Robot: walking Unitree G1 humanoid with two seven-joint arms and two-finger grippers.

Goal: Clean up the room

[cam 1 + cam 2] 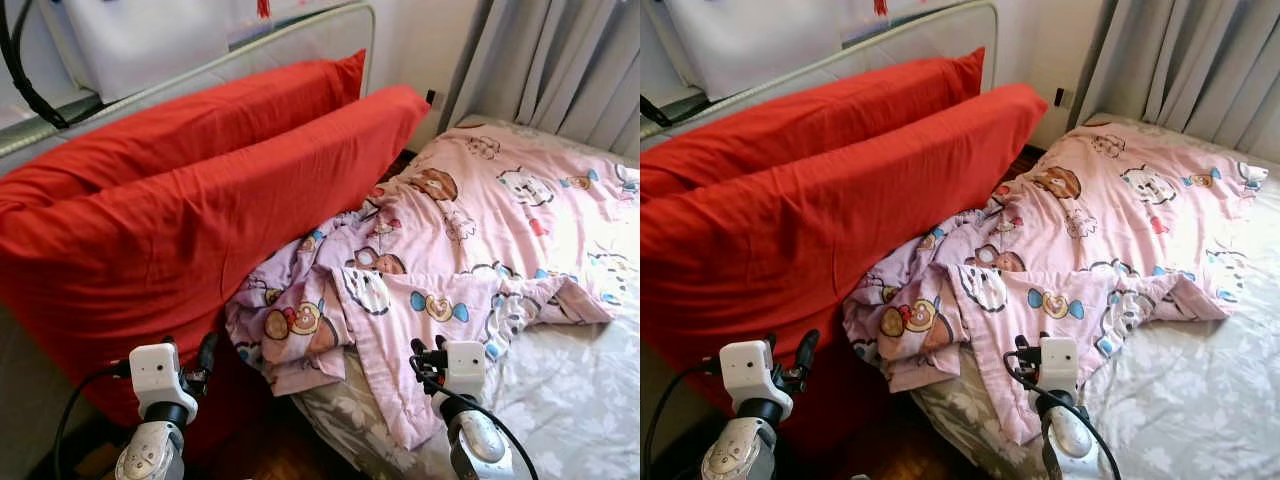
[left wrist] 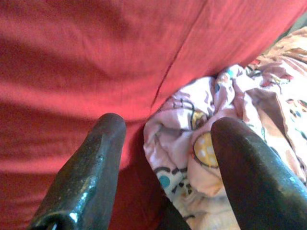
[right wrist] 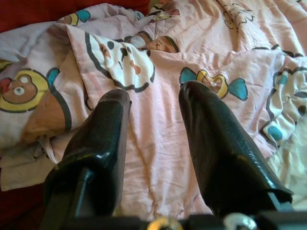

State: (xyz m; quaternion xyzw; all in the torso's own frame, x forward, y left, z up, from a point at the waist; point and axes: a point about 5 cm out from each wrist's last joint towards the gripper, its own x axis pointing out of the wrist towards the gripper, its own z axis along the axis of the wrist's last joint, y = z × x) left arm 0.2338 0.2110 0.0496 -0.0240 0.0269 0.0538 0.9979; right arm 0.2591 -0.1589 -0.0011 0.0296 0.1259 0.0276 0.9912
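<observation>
The quilt lies on the bed, with two pillows to its left.

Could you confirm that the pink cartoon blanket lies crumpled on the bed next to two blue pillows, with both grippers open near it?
Not quite: the pillows are red, not blue, as the left eye view shows. The pink cartoon blanket does lie crumpled on the bed, with the left gripper and right gripper open near it.
</observation>
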